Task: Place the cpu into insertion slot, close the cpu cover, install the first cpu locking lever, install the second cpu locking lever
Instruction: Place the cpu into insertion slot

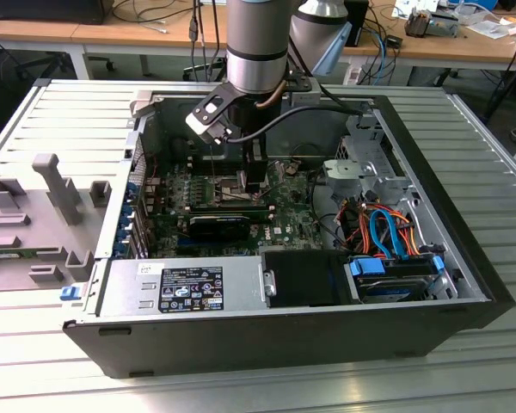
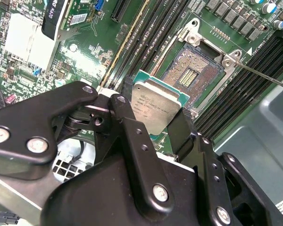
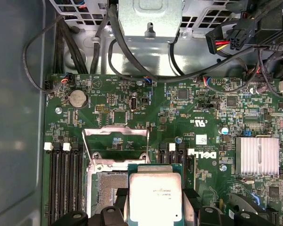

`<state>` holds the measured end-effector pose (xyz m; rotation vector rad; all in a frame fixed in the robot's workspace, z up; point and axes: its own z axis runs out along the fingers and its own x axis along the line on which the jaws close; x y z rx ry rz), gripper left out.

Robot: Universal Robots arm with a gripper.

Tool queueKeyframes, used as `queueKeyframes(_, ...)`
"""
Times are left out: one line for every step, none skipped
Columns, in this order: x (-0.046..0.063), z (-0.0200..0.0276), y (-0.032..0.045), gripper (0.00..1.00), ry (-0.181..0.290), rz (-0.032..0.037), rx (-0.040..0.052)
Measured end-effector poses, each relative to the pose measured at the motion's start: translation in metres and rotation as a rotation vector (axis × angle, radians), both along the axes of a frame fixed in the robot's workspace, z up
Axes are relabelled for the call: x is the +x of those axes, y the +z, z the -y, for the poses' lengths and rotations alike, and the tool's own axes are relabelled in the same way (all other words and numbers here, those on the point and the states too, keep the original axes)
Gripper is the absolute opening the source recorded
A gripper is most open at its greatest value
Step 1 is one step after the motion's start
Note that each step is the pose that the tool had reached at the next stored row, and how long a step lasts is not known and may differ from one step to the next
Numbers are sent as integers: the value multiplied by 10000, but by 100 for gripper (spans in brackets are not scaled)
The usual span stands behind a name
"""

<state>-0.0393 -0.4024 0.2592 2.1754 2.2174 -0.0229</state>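
My gripper [image 2: 153, 114] is shut on the cpu [image 2: 158, 104], a small square chip with a silver-grey top, gripped by two opposite edges between black fingers [image 2: 127, 110]. In both wrist views the chip hangs above the green motherboard [image 3: 198, 108], off to one side of the insertion slot [image 2: 192, 75]. The insertion slot [image 3: 105, 188] lies bare, its dark pin field showing, and the cpu [image 3: 154, 197] overlaps one of its edges in the first wrist view. The cpu cover [image 3: 115, 130] stands hinged up beyond the slot. A thin lever wire [image 2: 266, 79] sticks out beside the slot. In the exterior view the gripper [image 1: 254, 181] reaches down inside the open computer case.
Long black memory slots [image 3: 63, 183] flank the socket on both sides. A finned heatsink [image 3: 257, 155] and cables [image 3: 132, 66] lie nearby. The case holds a power supply [image 1: 189, 288] and a blue drive bay [image 1: 391, 275]. A grey fixture tray [image 1: 43, 215] sits at the exterior view's left.
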Motion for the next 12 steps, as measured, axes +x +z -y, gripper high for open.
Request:
queueKeyframes(0, 0, 0, 54, 0, 0, 0)
queueKeyframes(0, 0, 0, 54, 0, -1, 0)
queueKeyframes(-4, 0, 0, 54, 0, 0, 1)
queueKeyframes(-7, 0, 0, 54, 0, 0, 1)
queueKeyframes(-10, 0, 0, 54, 0, 0, 1)
queueKeyframes(-12, -1, -1, 54, 0, 0, 1)
queueKeyframes(-16, -1, 0, 54, 0, 0, 1)
queueKeyframes(-20, -2, 0, 54, 0, -1, 0)
queueKeyframes(-22, -3, 0, 54, 0, -1, -1)
queueKeyframes(-25, -4, 0, 54, 0, 0, -1)
queueKeyframes(-28, -6, -1, 54, 0, 0, 0)
queueKeyframes(-31, -7, -1, 54, -1, 0, 1)
